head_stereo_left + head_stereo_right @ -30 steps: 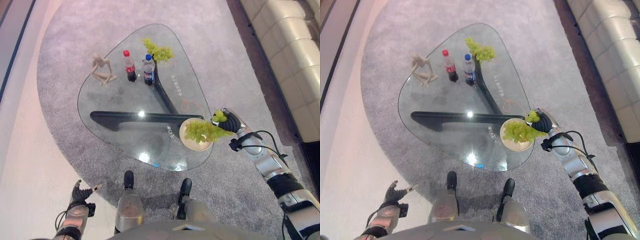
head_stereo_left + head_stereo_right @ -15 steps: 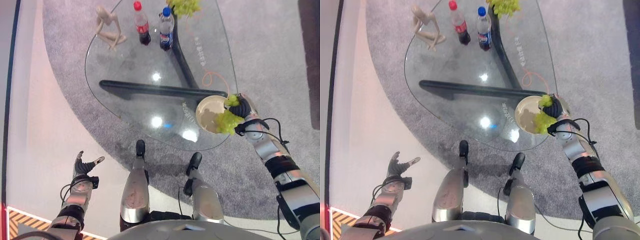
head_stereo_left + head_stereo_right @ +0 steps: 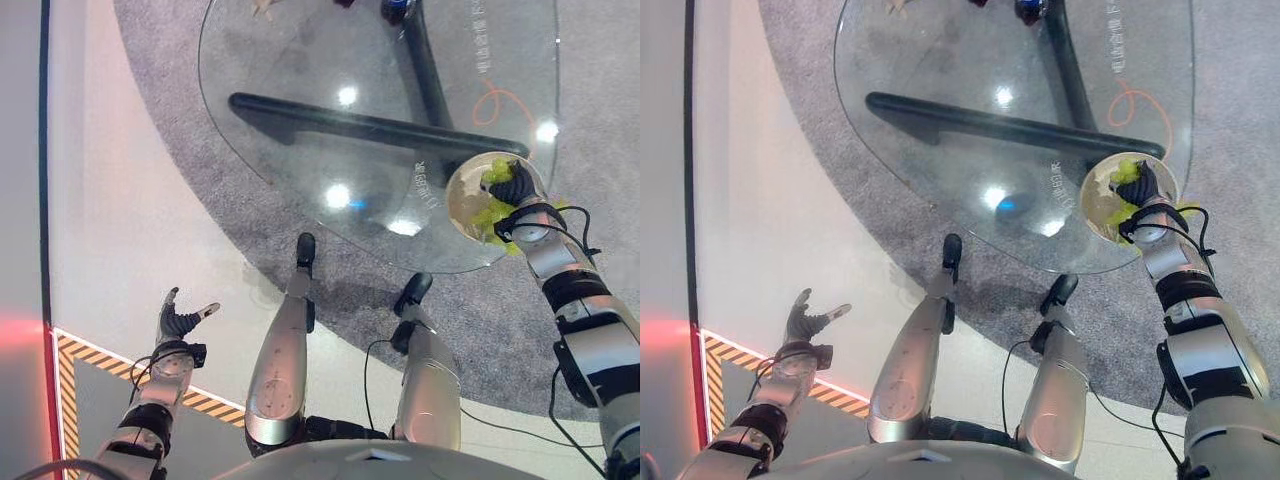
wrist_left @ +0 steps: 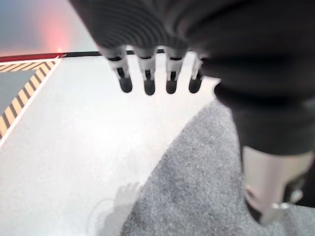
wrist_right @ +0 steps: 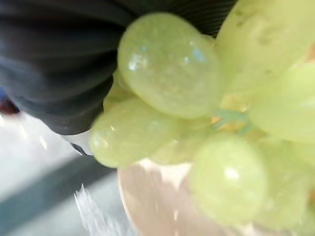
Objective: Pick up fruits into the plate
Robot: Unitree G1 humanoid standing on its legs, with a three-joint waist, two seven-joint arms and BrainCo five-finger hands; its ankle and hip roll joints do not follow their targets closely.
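Grapes, a pale green bunch (image 3: 492,212), hang clamped in the right hand (image 3: 513,187) over the round cream plate (image 3: 462,188) on the glass desk (image 3: 300,150), grey carpet (image 3: 170,60) around, left hand (image 3: 178,322) spread apart.

Tables: I count one, a glass table (image 3: 300,70) with a dark frame beneath.
Plates: I count one plate (image 3: 1098,205) at the table's near right edge.
Grape bunches: I see one bunch of green grapes (image 3: 492,212) at the plate.
Bottles: I can make out two bottles (image 3: 396,10), partly cut off at the far edge.
Rugs: one grey rug (image 3: 250,225).
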